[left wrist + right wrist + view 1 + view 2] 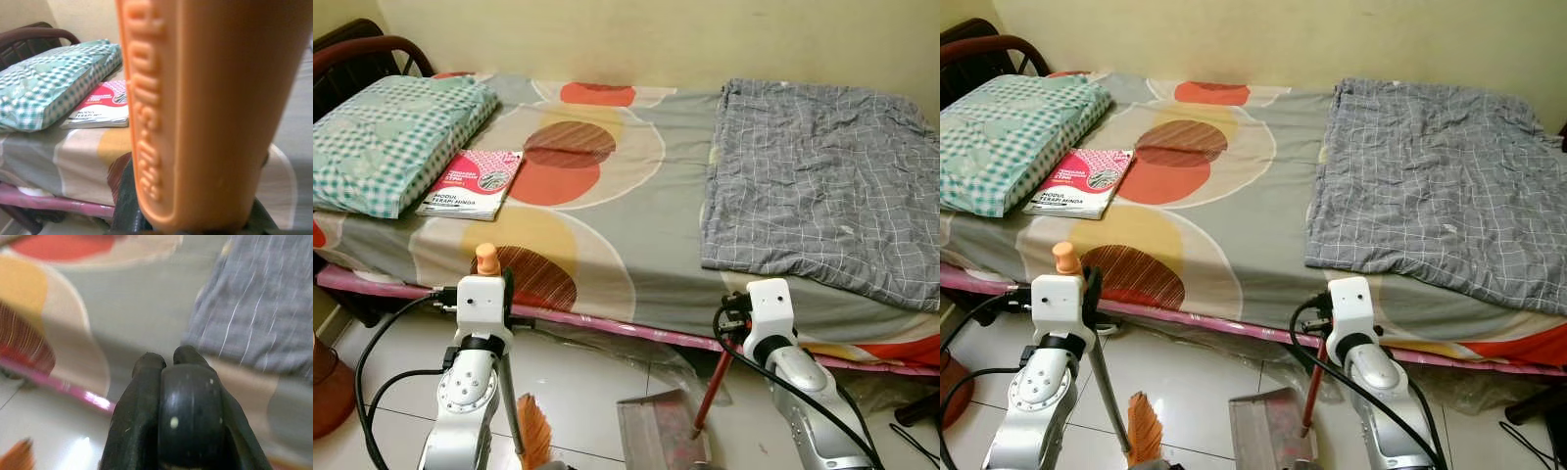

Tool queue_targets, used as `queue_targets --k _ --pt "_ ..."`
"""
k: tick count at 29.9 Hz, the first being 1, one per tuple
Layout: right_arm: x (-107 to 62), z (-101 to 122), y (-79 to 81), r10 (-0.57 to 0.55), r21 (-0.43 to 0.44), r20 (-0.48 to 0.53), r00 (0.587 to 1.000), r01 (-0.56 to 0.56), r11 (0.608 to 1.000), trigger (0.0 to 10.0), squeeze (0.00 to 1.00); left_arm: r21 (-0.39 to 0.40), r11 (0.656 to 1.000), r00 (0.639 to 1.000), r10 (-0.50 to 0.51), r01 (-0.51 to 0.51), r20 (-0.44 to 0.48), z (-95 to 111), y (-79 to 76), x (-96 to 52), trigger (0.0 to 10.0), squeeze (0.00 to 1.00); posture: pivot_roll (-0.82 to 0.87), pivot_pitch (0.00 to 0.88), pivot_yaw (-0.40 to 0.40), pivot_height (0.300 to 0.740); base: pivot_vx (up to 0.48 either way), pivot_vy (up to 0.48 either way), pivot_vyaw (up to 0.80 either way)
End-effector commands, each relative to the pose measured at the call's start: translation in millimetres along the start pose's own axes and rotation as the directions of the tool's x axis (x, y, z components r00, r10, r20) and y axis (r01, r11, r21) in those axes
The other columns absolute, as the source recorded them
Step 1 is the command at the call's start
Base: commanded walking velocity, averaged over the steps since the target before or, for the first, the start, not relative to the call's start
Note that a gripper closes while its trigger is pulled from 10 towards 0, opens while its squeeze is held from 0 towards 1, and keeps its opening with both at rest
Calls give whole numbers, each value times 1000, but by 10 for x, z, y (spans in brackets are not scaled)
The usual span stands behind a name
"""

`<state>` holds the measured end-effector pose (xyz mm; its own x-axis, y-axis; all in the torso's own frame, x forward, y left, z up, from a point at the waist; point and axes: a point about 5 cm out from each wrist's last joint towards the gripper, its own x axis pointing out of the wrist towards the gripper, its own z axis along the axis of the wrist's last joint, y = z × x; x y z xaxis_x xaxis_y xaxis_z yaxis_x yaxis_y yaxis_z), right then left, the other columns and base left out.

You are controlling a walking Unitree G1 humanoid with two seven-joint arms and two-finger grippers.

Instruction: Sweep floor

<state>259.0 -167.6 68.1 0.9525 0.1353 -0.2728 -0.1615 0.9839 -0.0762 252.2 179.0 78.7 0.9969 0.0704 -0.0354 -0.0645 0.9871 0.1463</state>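
Note:
My left gripper [501,294] is shut on a broom, just under its orange grip [486,258], which looms large in the left wrist view [215,112]. The silver shaft [510,392] runs down to orange bristles [535,433] on the white tile floor [578,372]. My right gripper [164,363] is shut on the black cap [188,416] of the dustpan's red handle [711,390]. That handle slants down to the grey dustpan [651,426], which rests on the floor just right of the bristles.
A bed [636,225] with a circle-patterned sheet spans the view, its pink frame edge [607,323] right in front of both grippers. On it lie a checked pillow [396,137], a red book [473,182] and a grey blanket [822,186]. A brown object [331,392] stands on the floor at the left.

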Motion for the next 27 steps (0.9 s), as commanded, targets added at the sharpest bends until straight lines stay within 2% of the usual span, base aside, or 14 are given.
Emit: queue_targets --k 1,5,8,11,12,16,18,22,27 --pt "27 267 -82 -35 -39 153 988 41 998 10000 0 -8 1000 999 21 -21 28 33 27 31 10000 0 -44 19 28 740 0 0 0" --pt "3 252 -112 -49 -56 181 982 60 997 10000 0 -11 1000 999 21 -21 26 10 15 29 10000 0 -49 20 23 740 0 0 0" --pt "-79 100 -94 -49 -145 186 981 77 986 10000 0 -13 1000 1000 6 -6 2 -73 -28 -18 10000 0 -52 25 24 740 0 0 0" --pt "-94 27 -94 -64 -133 156 986 86 987 10000 0 -23 1000 1000 -12 12 -8 -86 -48 -26 10000 0 -53 27 24 740 0 0 0" --pt "-98 23 -105 -78 -119 152 985 96 988 10000 0 -27 999 1000 -25 25 -6 -80 -59 -26 10000 0 -56 30 24 740 0 0 0" --pt "-97 69 -133 -84 -150 180 980 112 982 10000 0 -12 1000 1000 -17 17 3 -65 -51 0 10000 0 -59 30 25 740 0 0 0" --pt "-104 94 -149 -97 -175 209 973 135 975 10000 0 -7 1000 1000 -9 9 7 -63 -43 17 10000 0 -59 30 25 740 0 0 0" --pt "-169 146 -208 -147 -282 297 943 234 931 10000 0 -11 1000 1000 6 -6 17 -51 -29 38 10000 0 -61 35 23 740 0 0 0" --pt "-180 137 -173 -125 -328 317 940 232 916 10000 0 -14 1000 1000 3 -3 13 -64 -57 34 10000 0 -61 35 23 740 0 0 0"
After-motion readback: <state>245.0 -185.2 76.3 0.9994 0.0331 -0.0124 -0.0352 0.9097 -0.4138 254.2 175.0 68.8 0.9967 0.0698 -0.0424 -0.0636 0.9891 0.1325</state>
